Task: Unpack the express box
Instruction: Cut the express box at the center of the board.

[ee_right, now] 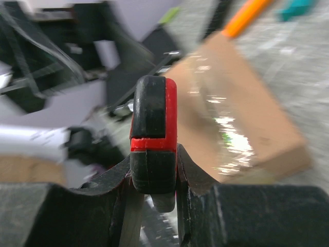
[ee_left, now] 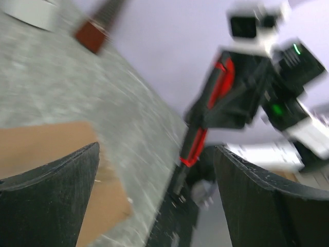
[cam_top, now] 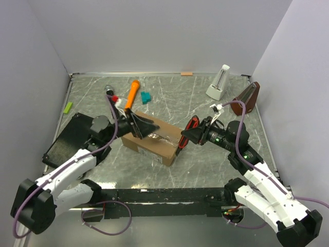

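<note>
1. One brown rectangular cardboard express box lies flat near the middle of the grey marbled surface, set at an angle between the two arms. A glossy strip of clear tape runs along its top.
2. One flat black ribbed case sits at the left edge of the surface, partly under the left arm.
3. Loose items along the far side, one of each:
   - orange cylinder
   - small teal block
   - small green piece
   - white tapered object
   - brown wedge-shaped object
4. Two arms. The left arm reaches in high from the near left. The left pincer is over the box's left end, released, with its dark fingers spread wide and nothing between them. It does not touch the cardboard.
5. The right arm reaches in from the near right, wrist pointing toward the box. The right pincer is clenched on one red-and-black plastic hand tool.
6. In the top view the tool sits just beside the box's right end. They do not touch.
</note>
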